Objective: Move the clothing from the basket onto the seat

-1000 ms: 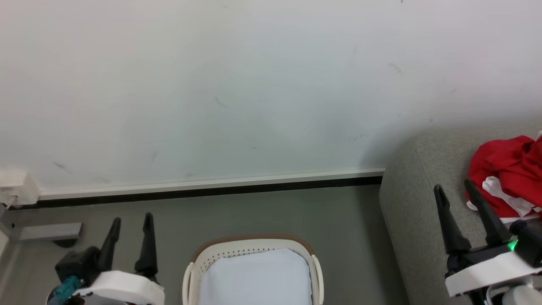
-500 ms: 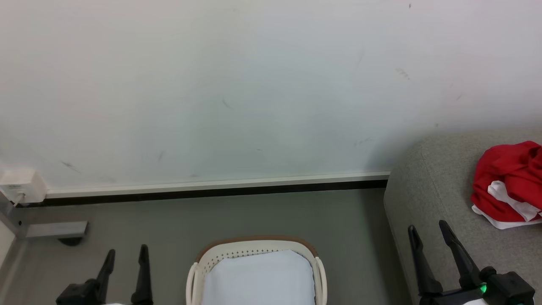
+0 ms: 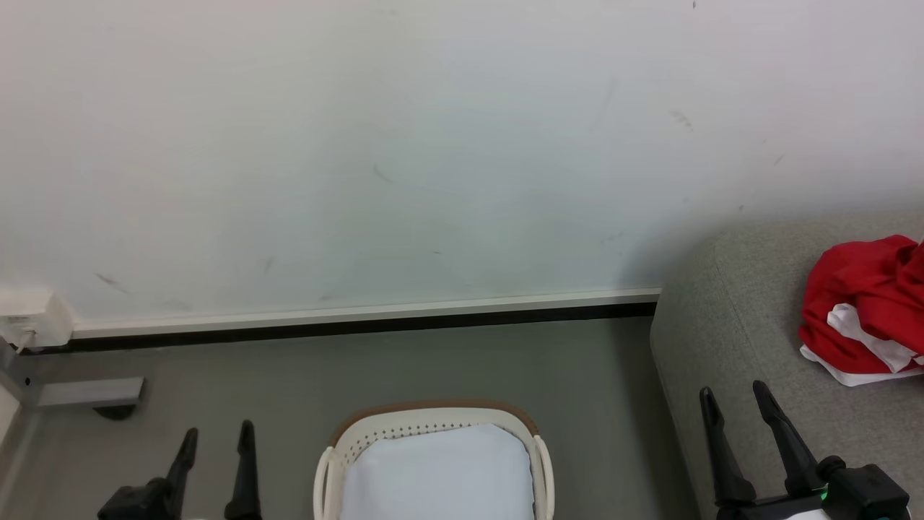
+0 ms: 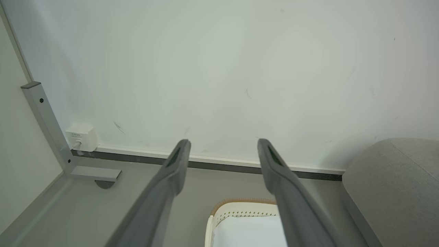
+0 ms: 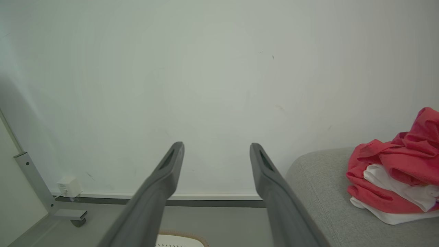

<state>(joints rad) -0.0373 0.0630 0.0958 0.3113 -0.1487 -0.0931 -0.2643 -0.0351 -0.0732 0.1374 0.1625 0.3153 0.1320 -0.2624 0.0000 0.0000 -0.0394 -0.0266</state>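
**Operator:** Where is the clothing lying right now?

**Spotter:** You are looking at the soft red sports clothing [image 3: 859,289] with white trim, and it is lying in a crumpled heap on the large grey woven-fabric seat [image 3: 729,339], at the right edge of your head view. White pieces are poking out under and between the red folds.

**Operator:** And the basket?

**Spotter:** The cream perforated plastic basket [image 3: 433,413] with the brown rim is standing on the grey floor [image 3: 433,361] straight ahead of you, just left of the seat's rounded end. Its plain white liner cloth [image 3: 433,469] is showing inside.

**Operator:** What are my hands doing?

**Spotter:** Your left hand [image 3: 219,427] is hovering to the left of the basket with its two dark fingers spread wide and gripping nothing. Your right hand [image 3: 732,388] is hovering over the seat's near edge, below and left of the clothing and apart from it. Its fingers are likewise spread wide and gripping nothing. Both hands are pointing toward the pale wall [image 3: 433,144].

**Operator:** Anything else around?

**Spotter:** A small white socket box [image 3: 29,318] is sitting low on the wall at your far left, with a grey metal leg [image 3: 86,392] resting on the floor beside it.
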